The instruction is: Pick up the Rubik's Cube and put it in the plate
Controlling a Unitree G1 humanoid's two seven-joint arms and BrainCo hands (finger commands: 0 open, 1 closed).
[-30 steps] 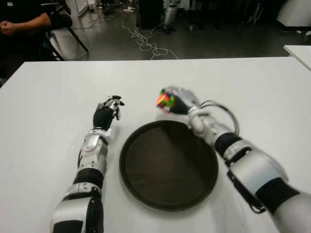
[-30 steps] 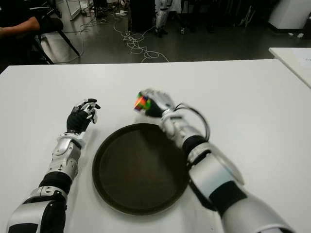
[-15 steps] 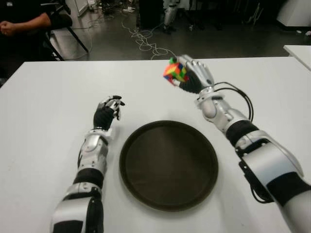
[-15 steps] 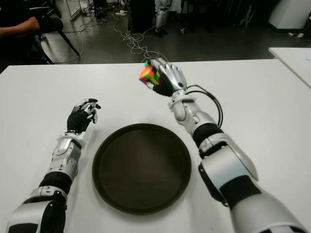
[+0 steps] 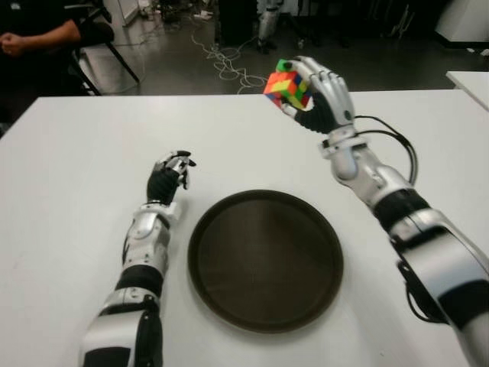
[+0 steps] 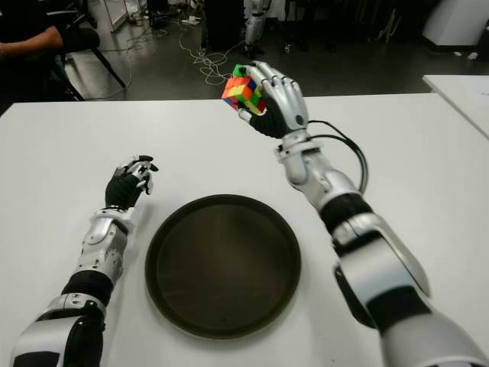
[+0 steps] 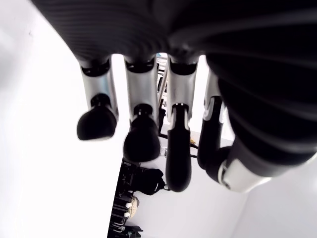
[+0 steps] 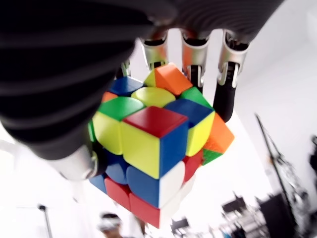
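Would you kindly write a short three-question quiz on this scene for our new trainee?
1. True or false: the cube already lies in the plate.
2. Which hand holds the cube? A) left hand B) right hand C) neither
3. Fill in: the left hand shows to the ___ of the plate.

Key:
1. False; it is held up in the air beyond the plate.
2. B
3. left

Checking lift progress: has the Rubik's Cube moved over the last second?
Yes. The Rubik's Cube, gripped in the right hand, has risen from the plate's far rim toward the table's far edge.
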